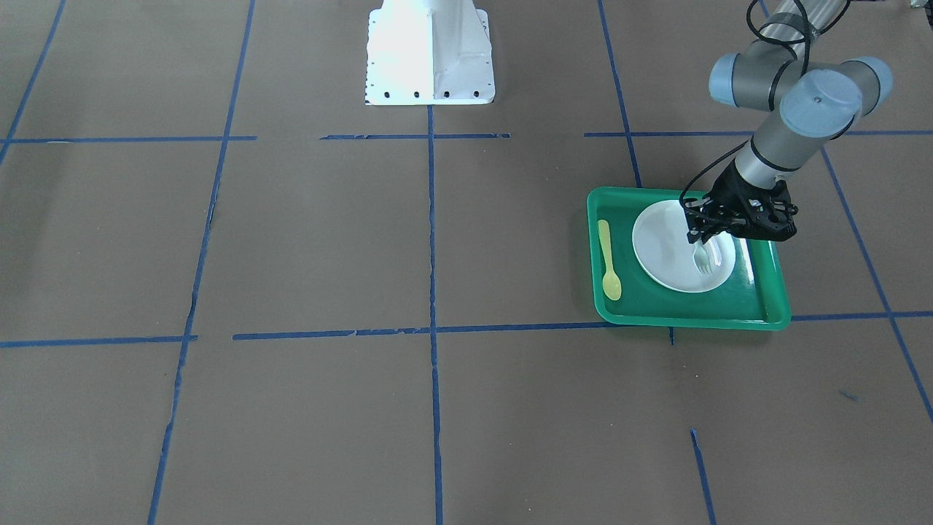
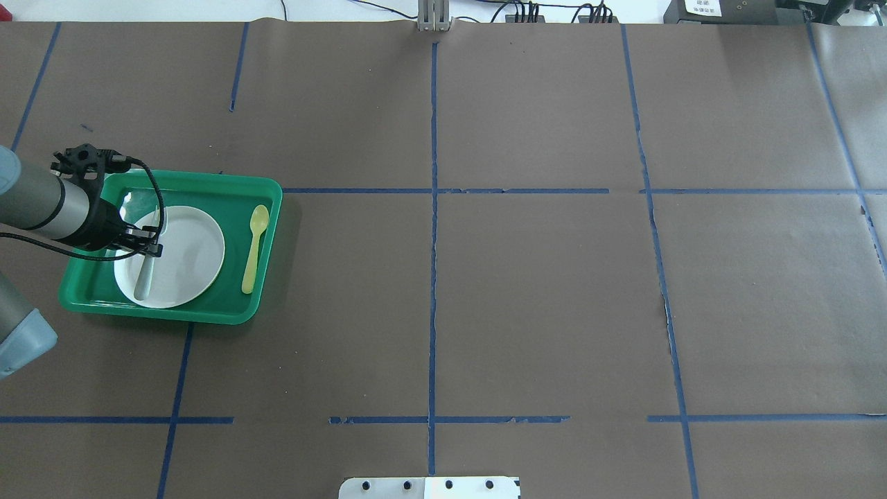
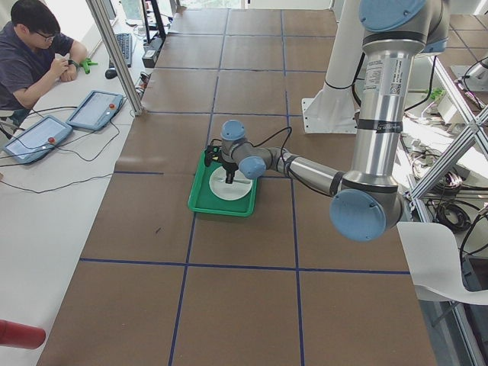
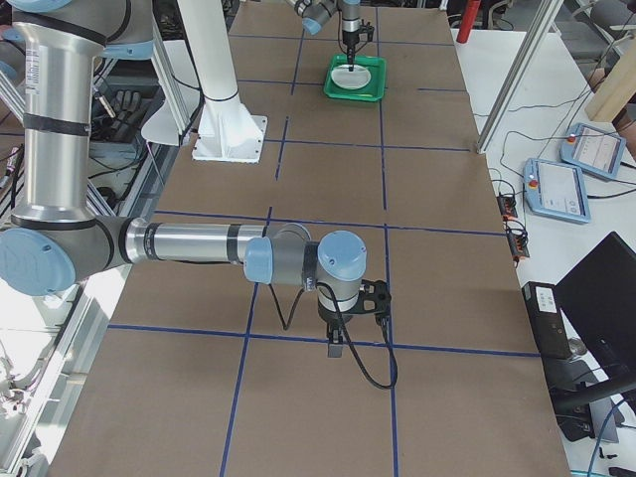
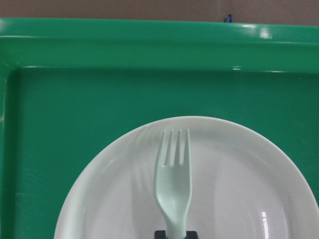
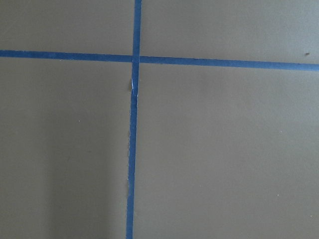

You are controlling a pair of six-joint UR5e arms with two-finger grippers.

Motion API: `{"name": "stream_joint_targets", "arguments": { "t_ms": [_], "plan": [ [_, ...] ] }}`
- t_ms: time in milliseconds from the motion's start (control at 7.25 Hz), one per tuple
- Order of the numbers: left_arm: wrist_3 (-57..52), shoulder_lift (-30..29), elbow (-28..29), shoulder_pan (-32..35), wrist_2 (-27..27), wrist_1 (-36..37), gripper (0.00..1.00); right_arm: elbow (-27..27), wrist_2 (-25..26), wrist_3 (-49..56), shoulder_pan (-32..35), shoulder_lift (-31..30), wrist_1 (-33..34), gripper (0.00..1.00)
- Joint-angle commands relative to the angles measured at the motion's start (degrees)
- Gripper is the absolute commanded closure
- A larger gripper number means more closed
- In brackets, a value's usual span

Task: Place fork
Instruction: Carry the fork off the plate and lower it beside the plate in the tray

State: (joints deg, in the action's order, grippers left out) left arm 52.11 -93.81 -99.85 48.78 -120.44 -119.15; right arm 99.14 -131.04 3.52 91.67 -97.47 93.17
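The pale whitish-green fork (image 5: pixel 173 184) is held by its handle in my left gripper (image 1: pixel 701 235), tines pointing away from the robot. It hangs low over the white plate (image 1: pixel 667 251), towards the plate's outer side; I cannot tell whether it touches. The plate lies in a green tray (image 1: pixel 692 312). The overhead view shows the gripper (image 2: pixel 152 249) over the plate (image 2: pixel 190 256) and tray (image 2: pixel 208 181). My right gripper (image 4: pixel 343 333) shows only in the exterior right view, above bare table far from the tray; I cannot tell whether it is open or shut.
A yellow plastic spoon (image 1: pixel 607 259) lies in the tray beside the plate, also seen overhead (image 2: pixel 254 248). The robot's white base (image 1: pixel 430 55) stands at the table's robot side. Blue tape lines cross the brown table. An operator (image 3: pixel 30 53) sits at a side desk.
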Motion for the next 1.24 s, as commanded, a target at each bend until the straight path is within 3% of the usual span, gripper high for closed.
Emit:
{"name": "stream_joint_targets", "arguments": {
  "t_ms": [0,276,414,1103],
  "plan": [
    [-0.8,0.9,1.2,3.8,-1.2,-0.5,1.0,0.0,0.0,0.0,0.0,0.0,0.0,0.0],
    [-1.0,0.9,5.0,4.5,-0.9,-1.7,1.0,0.0,0.0,0.0,0.0,0.0,0.0,0.0],
    [-0.9,0.9,7.1,4.6,-0.9,-5.6,1.0,0.0,0.0,0.0,0.0,0.0,0.0,0.0],
    [-2.2,2.2,7.7,4.6,-0.8,-7.1,1.0,-0.1,0.0,-0.1,0.0,0.0,0.0,0.0]
  ]
}}
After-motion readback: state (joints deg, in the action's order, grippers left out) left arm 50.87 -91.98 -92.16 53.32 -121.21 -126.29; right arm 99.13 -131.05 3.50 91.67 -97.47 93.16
